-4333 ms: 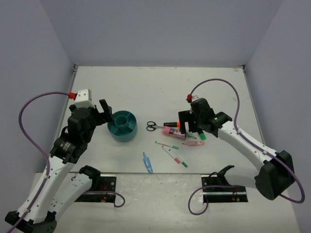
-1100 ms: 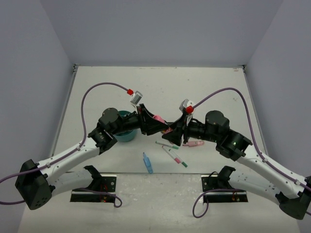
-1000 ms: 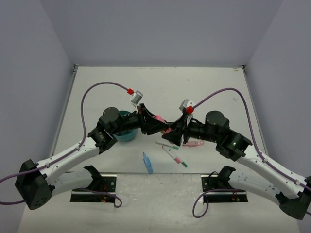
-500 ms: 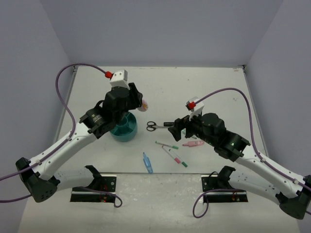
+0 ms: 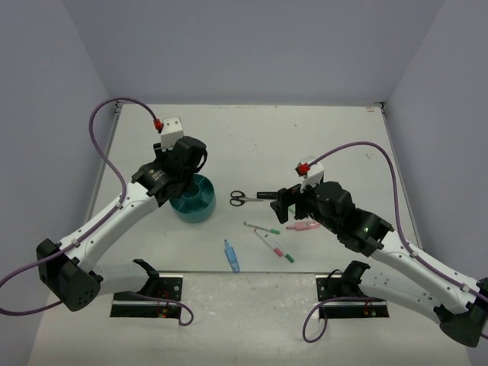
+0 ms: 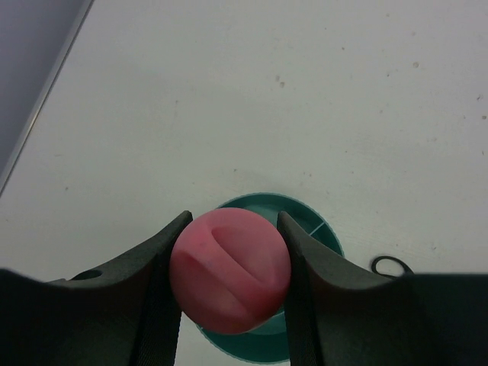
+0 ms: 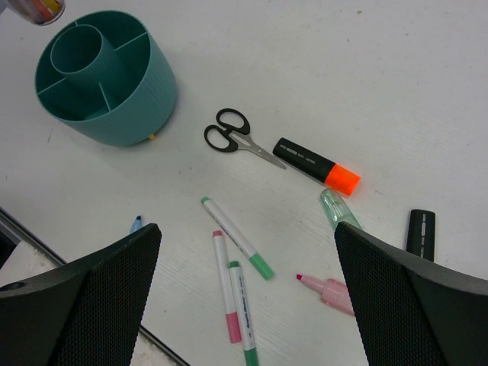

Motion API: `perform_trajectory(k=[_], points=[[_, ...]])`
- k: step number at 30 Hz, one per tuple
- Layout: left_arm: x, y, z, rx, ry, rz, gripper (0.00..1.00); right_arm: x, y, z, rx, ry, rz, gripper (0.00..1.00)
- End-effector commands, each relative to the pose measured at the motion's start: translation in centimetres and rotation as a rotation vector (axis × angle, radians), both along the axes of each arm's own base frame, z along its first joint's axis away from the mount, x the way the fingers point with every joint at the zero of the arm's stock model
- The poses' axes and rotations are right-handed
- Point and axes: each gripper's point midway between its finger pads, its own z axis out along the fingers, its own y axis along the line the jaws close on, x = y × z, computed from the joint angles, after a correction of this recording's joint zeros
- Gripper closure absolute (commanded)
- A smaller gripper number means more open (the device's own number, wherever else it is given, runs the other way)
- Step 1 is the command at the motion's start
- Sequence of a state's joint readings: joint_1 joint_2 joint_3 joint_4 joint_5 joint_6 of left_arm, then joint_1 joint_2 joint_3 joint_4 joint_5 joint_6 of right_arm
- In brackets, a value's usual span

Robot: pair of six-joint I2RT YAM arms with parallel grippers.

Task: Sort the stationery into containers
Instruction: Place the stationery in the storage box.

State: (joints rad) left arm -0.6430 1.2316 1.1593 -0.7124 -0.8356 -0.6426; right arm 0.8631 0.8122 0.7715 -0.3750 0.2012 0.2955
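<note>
From above I see a plain white table (image 5: 252, 137) boxed in by pale lavender walls on three sides. The teal organizer (image 5: 194, 200) stands left of centre, and the left gripper (image 5: 183, 164) hangs right over it. The right gripper (image 5: 284, 202) hovers with its jaws spread wide and nothing in them, just beside the scissors (image 5: 239, 198). The light-blue pen (image 5: 232, 256) lies near the front edge.

On my left wrist camera the two fingers clamp the pink tube (image 6: 229, 271), its round end facing me. The organizer's rim shows directly beneath it.

The right wrist camera looks down on the organizer's centre well and the wedge compartments around it, all showing teal walls. Loose on the table beside it lie the scissors, an orange-capped highlighter (image 7: 316, 166), three thin white pens (image 7: 238, 239) and a pink marker (image 7: 328, 290).
</note>
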Motion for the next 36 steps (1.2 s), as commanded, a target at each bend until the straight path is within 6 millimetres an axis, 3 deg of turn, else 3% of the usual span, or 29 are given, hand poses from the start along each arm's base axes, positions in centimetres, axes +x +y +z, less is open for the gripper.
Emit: perform_trajectory(k=[1, 5, 13, 17, 23, 30, 34, 36], points=[[0.6, -1.1, 0.0, -0.065, -0.041, -0.036, 1.0, 0.5, -0.2, -0.3, -0.005, -0.006, -0.031, 0.01], [0.5, -2.6, -0.5, -0.113, -0.03, -0.124, 1.0, 0.7, -0.1, -0.7, -0.021, -0.004, -0.029, 0.01], [-0.1, -2.2, -1.4, -0.104, -0.016, -0.12, 0.98, 0.8, 0.0, -0.8, -0.023, -0.005, -0.033, 0.01], [-0.2, -2.2, -1.9, -0.099, 0.001, -0.124, 0.76, 0.9, -0.1, -1.0, -0.027, -0.002, -0.037, 0.01], [-0.4, -1.8, -1.7, -0.094, -0.004, -0.106, 0.53, 0.9, -0.2, -1.0, -0.027, -0.003, -0.045, 0.01], [-0.6, -1.7, -1.2, -0.108, -0.015, -0.11, 0.16, 0.8, 0.0, -1.4, -0.032, 0.01, -0.038, 0.01], [-0.7, -2.0, -1.3, -0.121, -0.012, -0.125, 0.05, 0.5, 0.6, -1.9, -0.041, 0.04, -0.004, 0.01], [-0.8, -2.3, -1.1, -0.133, -0.011, -0.142, 0.0, -0.4, 1.9, -2.7, -0.047, 0.089, 0.081, 0.01]])
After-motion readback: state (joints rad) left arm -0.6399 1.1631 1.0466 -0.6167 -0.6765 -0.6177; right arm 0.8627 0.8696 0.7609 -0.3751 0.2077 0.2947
